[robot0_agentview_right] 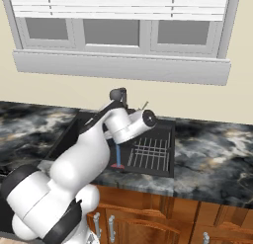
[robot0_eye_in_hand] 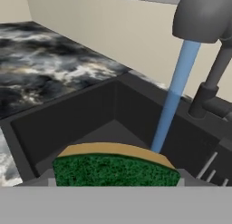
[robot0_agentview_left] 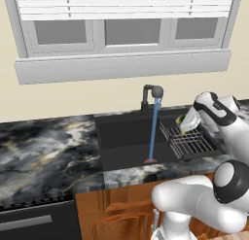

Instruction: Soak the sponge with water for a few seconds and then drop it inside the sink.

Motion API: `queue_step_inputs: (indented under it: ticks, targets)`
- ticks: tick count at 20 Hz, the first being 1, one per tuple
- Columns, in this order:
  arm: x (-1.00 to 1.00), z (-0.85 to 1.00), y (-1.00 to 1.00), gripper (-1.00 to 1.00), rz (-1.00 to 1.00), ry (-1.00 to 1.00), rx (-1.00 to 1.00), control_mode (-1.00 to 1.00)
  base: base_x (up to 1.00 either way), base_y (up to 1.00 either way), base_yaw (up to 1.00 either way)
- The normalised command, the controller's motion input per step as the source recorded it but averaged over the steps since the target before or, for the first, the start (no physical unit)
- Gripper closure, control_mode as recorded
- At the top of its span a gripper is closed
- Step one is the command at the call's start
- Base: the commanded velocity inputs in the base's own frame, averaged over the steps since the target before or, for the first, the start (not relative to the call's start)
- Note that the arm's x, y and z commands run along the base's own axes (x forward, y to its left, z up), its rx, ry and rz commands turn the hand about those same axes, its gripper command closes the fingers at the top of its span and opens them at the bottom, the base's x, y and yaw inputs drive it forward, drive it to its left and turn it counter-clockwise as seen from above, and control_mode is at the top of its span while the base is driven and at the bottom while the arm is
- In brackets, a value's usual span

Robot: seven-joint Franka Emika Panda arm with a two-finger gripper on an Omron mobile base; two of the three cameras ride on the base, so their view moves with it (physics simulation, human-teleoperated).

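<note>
- Sink [robot0_agentview_left: 124,137] was a wide dark basin set in the counter [robot0_agentview_left: 44,151], with a dish rack [robot0_agentview_left: 192,143] at its 3 o'clock side.
- Water [robot0_agentview_left: 153,129] ran from the faucet [robot0_agentview_left: 154,93] down to the drain.
- Gripper [robot0_agentview_left: 187,122] hung over the rack, jaws pinching the sponge [robot0_eye_in_hand: 115,169].
- Sponge was near the stream, at its 7 o'clock in the hand view, not under it; soaking and dropping were, I judge, not yet done.

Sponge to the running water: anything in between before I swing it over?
Nothing visible. The sponge sits in the gripper over the dish rack; open basin of the sink separates it from the water.
</note>
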Motion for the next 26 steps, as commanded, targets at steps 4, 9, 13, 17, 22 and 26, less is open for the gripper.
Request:
queue_step_inputs:
  ticks: [4, 9, 13, 17, 22, 26]
  targets:
    - [0.03, -0.12, 0.0, 1.0, 0.0, -0.02, 0.04, -1.0, 0.0, 0.0, 0.0]
    - [0.02, -0.07, 0.03, 1.0, 0.0, 0.0, 0.04, -1.0, 0.0, 0.0, 0.0]
    - [0.07, -0.03, 0.1, 1.0, 0.0, 0.0, 0.03, -1.0, 0.0, 0.0, 0.0]
    - [0.17, 0.0, 0.14, 1.0, 0.0, 0.0, 0.0, -1.0, 0.0, 0.0, 0.0]
    - [0.25, -0.07, 0.15, 1.0, 0.0, 0.0, 0.0, -1.0, 0.0, 0.0, 0.0]
    - [0.2, -0.13, 0.13, 1.0, 0.0, 0.0, 0.0, -1.0, 0.0, 0.0, 0.0]
